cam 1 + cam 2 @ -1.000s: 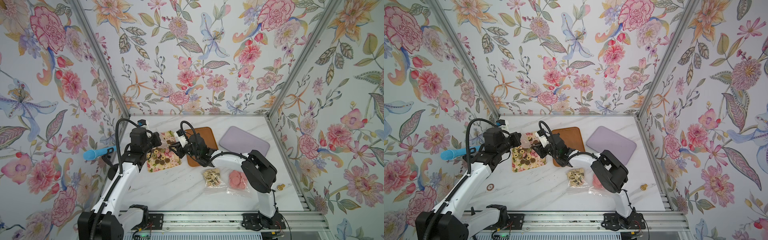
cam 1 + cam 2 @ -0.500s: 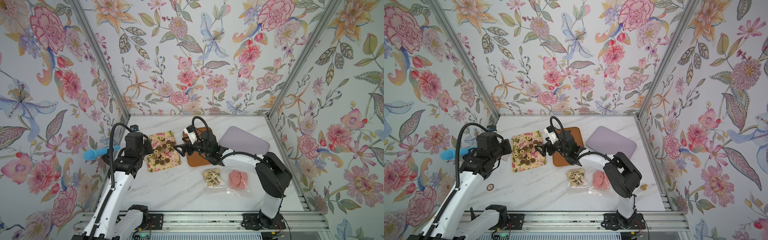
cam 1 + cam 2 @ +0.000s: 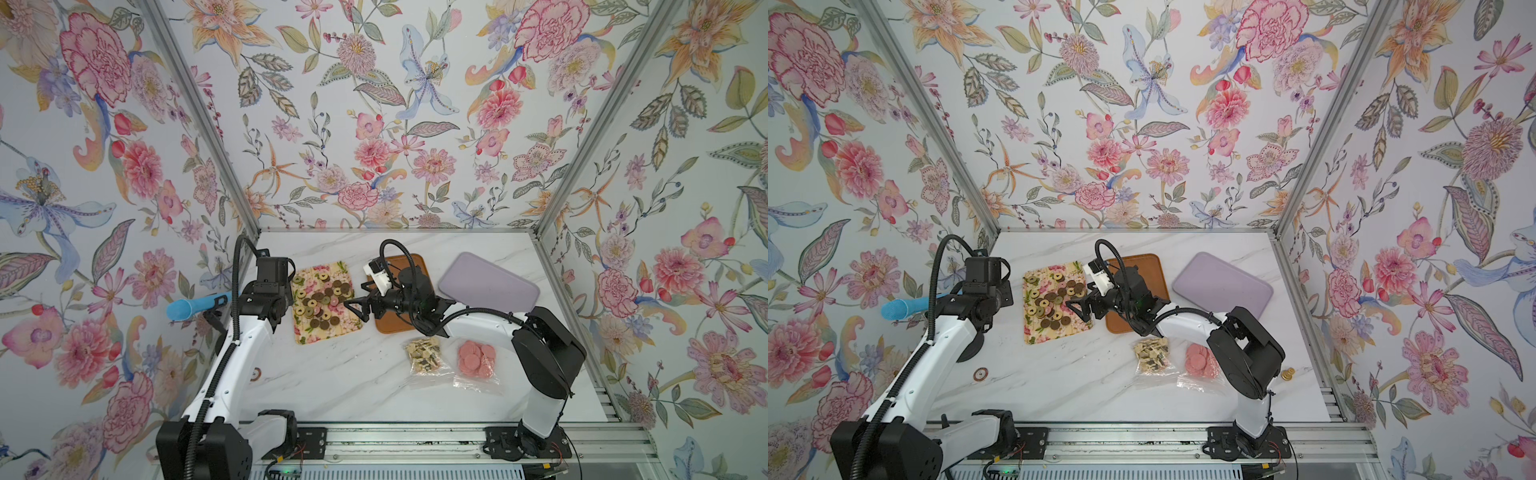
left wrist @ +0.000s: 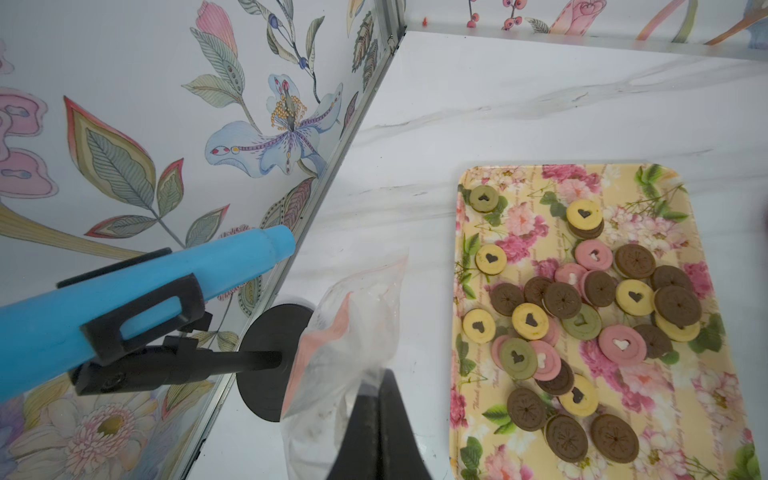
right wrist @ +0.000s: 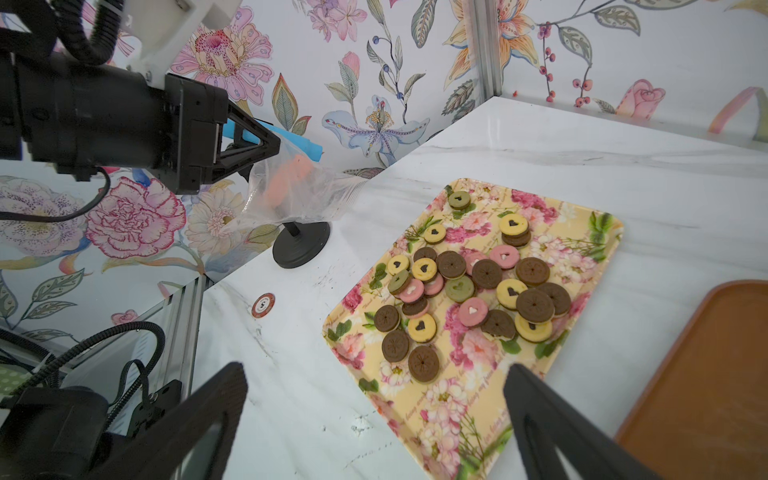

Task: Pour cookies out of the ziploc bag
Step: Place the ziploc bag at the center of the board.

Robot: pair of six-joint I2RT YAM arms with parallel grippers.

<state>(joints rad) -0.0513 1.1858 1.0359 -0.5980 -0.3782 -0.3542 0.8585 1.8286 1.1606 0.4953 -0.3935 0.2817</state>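
Observation:
Round cookies (image 3: 322,299) in dark brown, yellow, pink and green lie scattered on the floral tray (image 3: 345,328); both wrist views show them too (image 4: 582,316) (image 5: 469,286). My left gripper (image 4: 380,374) is shut on a clear ziploc bag (image 4: 353,316) with a pink strip. It holds the bag off the table, left of the tray, and I see no cookies in it. From the right wrist view the bag (image 5: 299,191) hangs from the left gripper (image 5: 272,147). My right gripper (image 3: 357,301) (image 5: 374,395) stands open and holds nothing, above the tray's right edge.
Two more bags lie near the front, one of small beige and dark pieces (image 3: 424,353), one of pink discs (image 3: 477,359). A brown tray (image 3: 399,328) and a lilac tray (image 3: 488,286) sit right of the floral tray. A blue tube (image 4: 145,291) on a black stand (image 4: 270,361) is at the left wall. A chip (image 3: 980,375) lies front left.
My right gripper has opened and drawn back a little to the right. The left gripper has carried the bag left, off the floral tray.

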